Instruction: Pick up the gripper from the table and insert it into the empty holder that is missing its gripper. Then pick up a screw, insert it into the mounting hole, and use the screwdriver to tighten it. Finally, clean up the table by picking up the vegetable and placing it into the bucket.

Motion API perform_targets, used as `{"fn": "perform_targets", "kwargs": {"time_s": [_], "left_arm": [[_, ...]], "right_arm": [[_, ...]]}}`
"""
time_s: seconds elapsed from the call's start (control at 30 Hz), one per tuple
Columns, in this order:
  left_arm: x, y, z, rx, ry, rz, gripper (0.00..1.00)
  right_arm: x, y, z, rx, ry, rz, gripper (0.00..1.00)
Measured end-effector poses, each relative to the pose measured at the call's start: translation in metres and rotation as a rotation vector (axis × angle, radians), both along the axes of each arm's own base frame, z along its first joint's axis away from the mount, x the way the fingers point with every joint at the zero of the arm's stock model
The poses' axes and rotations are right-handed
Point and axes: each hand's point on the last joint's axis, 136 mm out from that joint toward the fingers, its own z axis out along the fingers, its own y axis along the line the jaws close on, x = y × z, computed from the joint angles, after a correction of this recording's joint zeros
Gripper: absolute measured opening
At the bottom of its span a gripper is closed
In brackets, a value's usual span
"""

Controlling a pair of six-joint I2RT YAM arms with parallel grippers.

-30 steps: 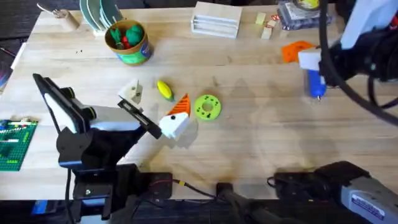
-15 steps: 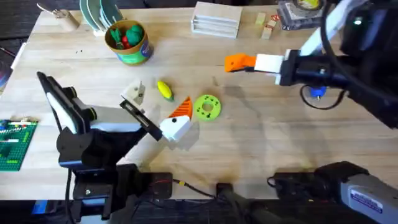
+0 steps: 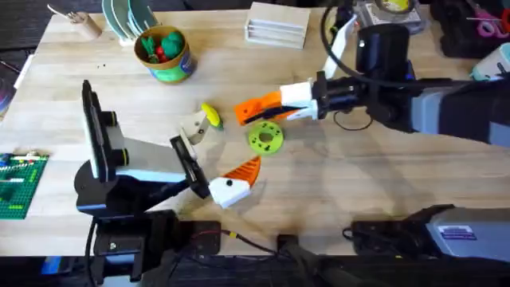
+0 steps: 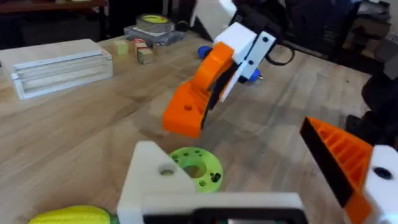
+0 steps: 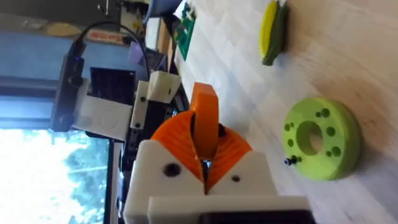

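Your right gripper (image 3: 269, 105) has swung in from the far side, pinching the orange gripper (image 5: 204, 118) near the bare holder (image 4: 155, 180) on your spread left gripper (image 3: 213, 155); insertion looks next.

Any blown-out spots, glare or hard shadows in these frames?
Right wrist: the window is blown out to white, but the gripper in front of it is well lit. Overhead: faint, soft shadows on the table under the right arm, with no glare. Left wrist: even light, with a mild sheen on the wood.
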Motion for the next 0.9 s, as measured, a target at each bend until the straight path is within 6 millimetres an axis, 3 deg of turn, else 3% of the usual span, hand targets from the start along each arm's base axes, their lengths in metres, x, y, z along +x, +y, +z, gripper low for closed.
{"fn": "perform_targets", "kwargs": {"time_s": [0.27, 0.9], "left_arm": [[-0.013, -0.007, 0.001, 0.017, -0.045, -0.087, 0.993], [-0.016, -0.008, 0.001, 0.019, -0.052, -0.106, 0.993]], "right_arm": [[-0.009, 0.012, 0.002, 0.051, 0.093, 0.066, 0.009], [-0.042, 0.042, 0.021, 0.111, 0.001, 0.219, 0.009]]}}
